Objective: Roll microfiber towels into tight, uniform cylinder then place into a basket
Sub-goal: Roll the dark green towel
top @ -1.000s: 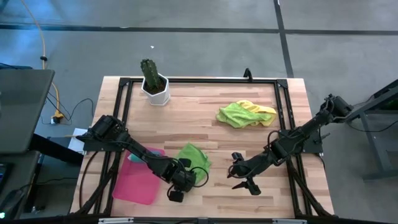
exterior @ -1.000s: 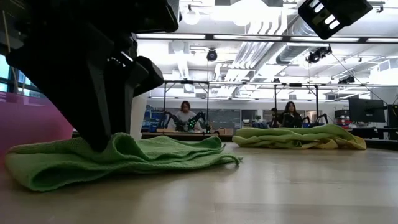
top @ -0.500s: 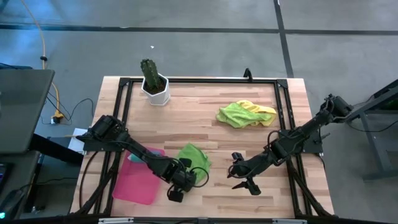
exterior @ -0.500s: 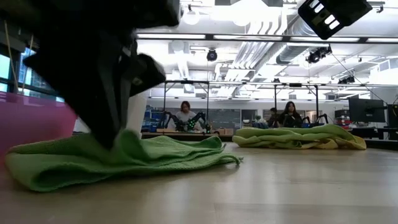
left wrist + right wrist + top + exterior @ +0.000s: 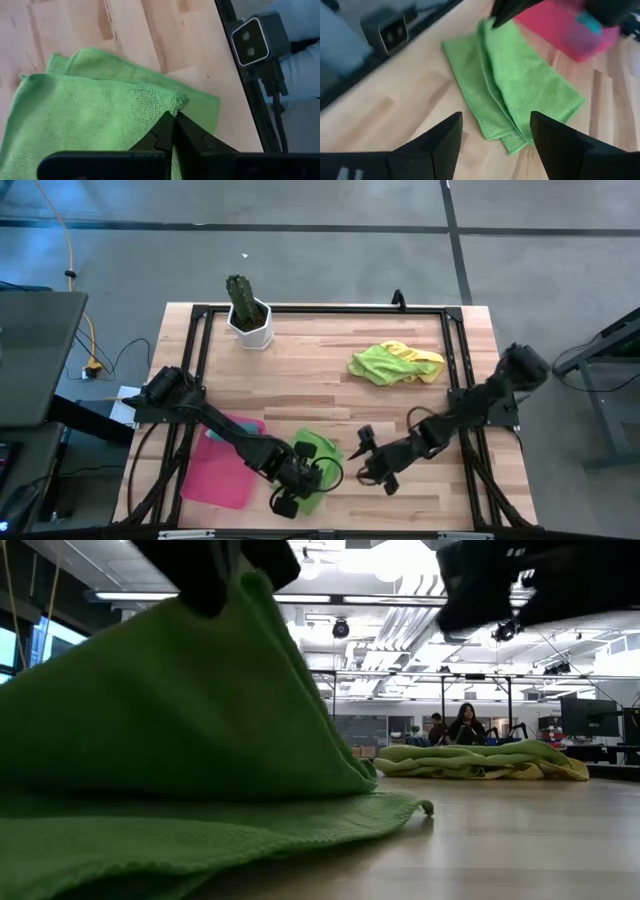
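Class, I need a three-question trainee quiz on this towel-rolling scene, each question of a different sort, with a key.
1. True or false: the left hand is shut on a corner of the green towel.
2. Which stands open beside that towel?
A. the right hand
B. the left hand
C. neither
3. Fill in: the pile of lime and yellow towels lies apart from the pink ____.

Key: 1 true; 2 A; 3 basket.
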`<state>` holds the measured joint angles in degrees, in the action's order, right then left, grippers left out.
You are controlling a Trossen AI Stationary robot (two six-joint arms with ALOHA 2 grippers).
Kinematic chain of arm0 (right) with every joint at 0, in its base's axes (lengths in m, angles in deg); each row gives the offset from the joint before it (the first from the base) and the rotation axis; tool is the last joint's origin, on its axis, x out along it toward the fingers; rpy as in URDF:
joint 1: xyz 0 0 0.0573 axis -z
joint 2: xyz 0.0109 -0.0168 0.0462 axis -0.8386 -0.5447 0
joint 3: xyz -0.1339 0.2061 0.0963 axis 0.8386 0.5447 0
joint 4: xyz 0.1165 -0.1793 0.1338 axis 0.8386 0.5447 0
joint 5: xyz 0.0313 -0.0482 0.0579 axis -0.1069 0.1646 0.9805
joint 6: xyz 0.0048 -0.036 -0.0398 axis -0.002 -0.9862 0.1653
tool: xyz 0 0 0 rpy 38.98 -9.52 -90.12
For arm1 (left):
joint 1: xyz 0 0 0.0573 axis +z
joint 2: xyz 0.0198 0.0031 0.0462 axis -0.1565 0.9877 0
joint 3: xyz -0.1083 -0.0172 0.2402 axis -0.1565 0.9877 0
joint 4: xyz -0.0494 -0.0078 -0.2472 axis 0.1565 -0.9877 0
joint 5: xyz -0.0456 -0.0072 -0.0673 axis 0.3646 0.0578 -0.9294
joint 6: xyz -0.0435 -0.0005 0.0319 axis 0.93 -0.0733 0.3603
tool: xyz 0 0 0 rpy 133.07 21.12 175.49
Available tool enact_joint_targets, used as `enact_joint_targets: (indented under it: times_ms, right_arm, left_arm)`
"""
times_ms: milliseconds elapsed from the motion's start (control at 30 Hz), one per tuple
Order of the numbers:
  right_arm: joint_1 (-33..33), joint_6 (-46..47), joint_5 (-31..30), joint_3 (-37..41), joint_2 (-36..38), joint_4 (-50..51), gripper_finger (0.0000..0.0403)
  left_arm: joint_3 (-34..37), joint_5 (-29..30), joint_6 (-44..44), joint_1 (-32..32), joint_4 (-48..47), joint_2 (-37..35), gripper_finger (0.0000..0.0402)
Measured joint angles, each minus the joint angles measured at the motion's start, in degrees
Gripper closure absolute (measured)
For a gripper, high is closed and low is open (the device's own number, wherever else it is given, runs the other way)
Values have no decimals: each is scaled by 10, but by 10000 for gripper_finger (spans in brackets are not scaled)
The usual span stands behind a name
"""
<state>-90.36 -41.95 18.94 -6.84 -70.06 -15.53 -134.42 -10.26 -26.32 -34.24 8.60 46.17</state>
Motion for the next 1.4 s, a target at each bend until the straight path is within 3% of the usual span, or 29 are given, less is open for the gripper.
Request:
enact_joint_targets:
  times_ms: [400, 900, 1033, 1167, 1400]
  right_arm:
    - [23, -79, -25, 0, -148, -226, 176]
    - [49, -79, 3, -3, -216, -264, 176]
    - [49, -93, -32, -12, -233, -264, 178]
    - [55, -94, -52, -22, -241, -263, 200]
    - [60, -94, -51, -39, -241, -263, 272]
  left_arm:
    - [-34, 0, 2, 0, -39, 0, 401]
    - [-67, 0, -9, 5, -68, 0, 401]
    - [-67, 0, -5, 5, -68, 0, 401]
    - [-67, 0, -2, 5, -68, 0, 401]
    - [-67, 0, 7, 3, -78, 0, 401]
